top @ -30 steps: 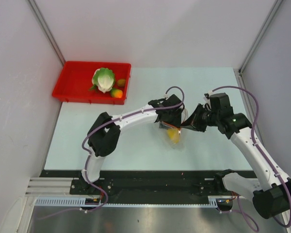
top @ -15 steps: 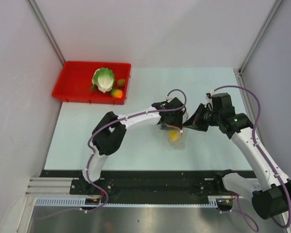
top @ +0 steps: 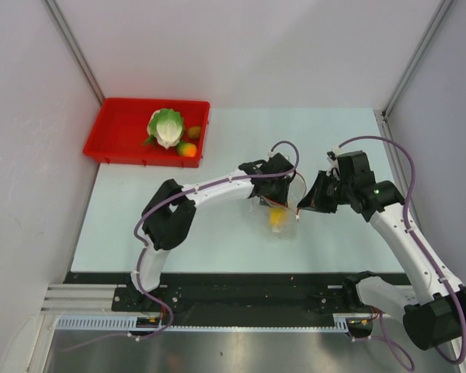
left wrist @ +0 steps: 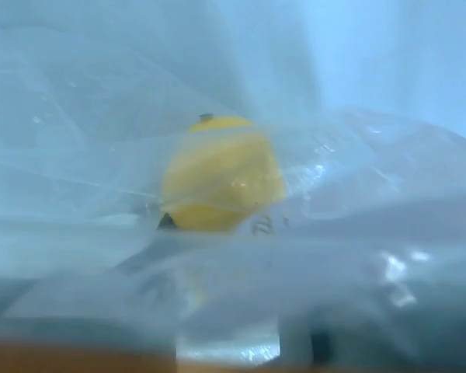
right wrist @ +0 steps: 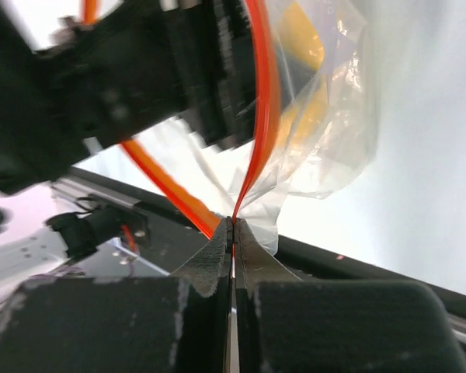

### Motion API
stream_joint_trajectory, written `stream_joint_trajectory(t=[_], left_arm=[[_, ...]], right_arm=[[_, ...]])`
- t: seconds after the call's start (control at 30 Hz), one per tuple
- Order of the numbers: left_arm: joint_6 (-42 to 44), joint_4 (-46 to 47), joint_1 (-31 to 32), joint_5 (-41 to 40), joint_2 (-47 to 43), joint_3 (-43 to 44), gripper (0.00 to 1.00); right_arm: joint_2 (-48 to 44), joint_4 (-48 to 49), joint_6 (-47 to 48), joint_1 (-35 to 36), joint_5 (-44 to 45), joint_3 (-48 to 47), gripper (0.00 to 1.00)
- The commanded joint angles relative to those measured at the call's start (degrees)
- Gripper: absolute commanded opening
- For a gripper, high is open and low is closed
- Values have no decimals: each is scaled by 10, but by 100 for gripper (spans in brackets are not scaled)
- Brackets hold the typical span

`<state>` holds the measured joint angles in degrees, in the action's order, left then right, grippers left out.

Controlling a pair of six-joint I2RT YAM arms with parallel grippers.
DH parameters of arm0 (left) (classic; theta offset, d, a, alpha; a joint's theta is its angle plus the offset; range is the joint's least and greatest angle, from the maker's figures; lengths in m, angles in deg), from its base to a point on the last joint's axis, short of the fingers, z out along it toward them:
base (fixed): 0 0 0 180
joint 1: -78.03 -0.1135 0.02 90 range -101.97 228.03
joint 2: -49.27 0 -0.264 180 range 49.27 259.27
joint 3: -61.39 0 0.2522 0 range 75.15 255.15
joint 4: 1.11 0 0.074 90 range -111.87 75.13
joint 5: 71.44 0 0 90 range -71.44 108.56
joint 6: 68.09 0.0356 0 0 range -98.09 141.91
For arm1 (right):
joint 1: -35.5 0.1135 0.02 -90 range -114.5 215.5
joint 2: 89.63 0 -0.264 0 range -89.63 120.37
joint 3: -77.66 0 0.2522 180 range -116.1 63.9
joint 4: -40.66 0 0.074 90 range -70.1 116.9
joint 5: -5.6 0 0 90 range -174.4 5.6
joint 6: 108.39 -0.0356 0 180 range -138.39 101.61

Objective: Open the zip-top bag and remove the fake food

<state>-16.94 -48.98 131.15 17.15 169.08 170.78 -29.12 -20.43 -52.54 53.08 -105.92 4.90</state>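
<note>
Centre of the frame, over the pale worktop point(top: 179, 233), your two arms meet at the zip-top bag point(top: 286, 203). Your right gripper point(top: 300, 210), coming in from the right, is pinched tight on the bag's red-orange zip strip point(right wrist: 270, 93), its jaws pressed together with the strip and a fold of clear plastic between them. Your left gripper point(top: 272, 200) reaches in from the left and sits in the bag's open mouth; in the right wrist view the strip loops around its black body. Its jaws stand partly open, though its own camera shows mostly crumpled film. Behind that film sits the yellow piece point(left wrist: 221, 175) of the fake food, inside the bag and just below the left gripper in the overhead view. The rest of the fake food lies in the red tray point(top: 109, 155) at the upper left of the frame: the green lettuce point(top: 165, 126), an orange-red fruit point(top: 188, 150) by the tray's lower wall, and a small brownish piece point(top: 194, 132) near its right wall.
</note>
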Motion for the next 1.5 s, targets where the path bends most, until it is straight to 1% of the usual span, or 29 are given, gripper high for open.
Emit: stream_joint_trajectory(t=[0.0,0.1,0.17,0.3,0.4,0.47,0.57,0.63,0.73,0.77,0.8,0.87,0.9,0.93,0.97,1.0,1.03,1.1,1.13,1.17,1.27,1.3,1.33,1.47], left_arm=[[9,1,0,96,-82,23,0],[-32,46,-3,140,-128,-9,0],[-68,89,-7,145,-161,-32,0],[-112,121,-9,142,-191,-43,0],[-127,117,-12,114,-212,-43,0],[-144,104,-14,69,-235,-57,0],[-157,121,-19,24,-258,-97,0],[-176,140,-23,18,-268,-122,0],[-209,179,-33,35,-274,-147,0],[-207,199,-35,40,-278,-152,0],[-203,213,-35,27,-282,-153,0],[-179,203,-34,-4,-291,-142,0],[-163,184,-34,-37,-293,-133,0],[-119,168,-32,-57,-288,-105,0],[-106,145,-32,-68,-283,-90,0],[-101,98,-33,-78,-281,-77,0],[-108,80,-38,-81,-278,-64,0],[-133,68,-58,-36,-281,-74,0],[-176,63,-64,8,-283,-88,0],[-194,61,-70,31,-292,-98,0],[-266,98,-79,54,-328,-157,0],[-285,141,-87,61,-337,-176,0],[-314,155,-88,62,-340,-197,0],[-379,206,-98,155,-327,-221,0]], right_arm=[[-22,-9,61,10,42,-3,0],[-32,0,71,28,56,-3,0],[-37,5,71,36,57,-3,0],[-50,19,62,44,56,-3,0],[-51,7,71,46,70,-3,0],[-55,-6,78,55,80,-4,0],[-75,-13,84,69,89,-2,0],[-84,-21,83,72,96,-3,0],[-79,-39,82,77,109,-3,0],[-72,-44,83,78,112,-3,0],[-67,-46,84,79,107,-3,0],[-66,-45,80,79,97,-4,0],[-70,-46,71,80,99,-3,0],[-73,-48,67,80,104,-4,0],[-81,-51,66,80,114,-4,0],[-82,-53,64,80,119,-4,0],[-83,-56,65,79,124,-3,0],[-78,-61,69,79,139,-4,0],[-75,-63,73,80,147,-3,0],[-73,-62,75,79,152,-4,0],[-58,-52,83,79,155,-3,0],[-54,-49,83,79,155,-4,0],[-50,-45,84,79,153,-3,0],[-40,-15,74,79,148,-3,0]])
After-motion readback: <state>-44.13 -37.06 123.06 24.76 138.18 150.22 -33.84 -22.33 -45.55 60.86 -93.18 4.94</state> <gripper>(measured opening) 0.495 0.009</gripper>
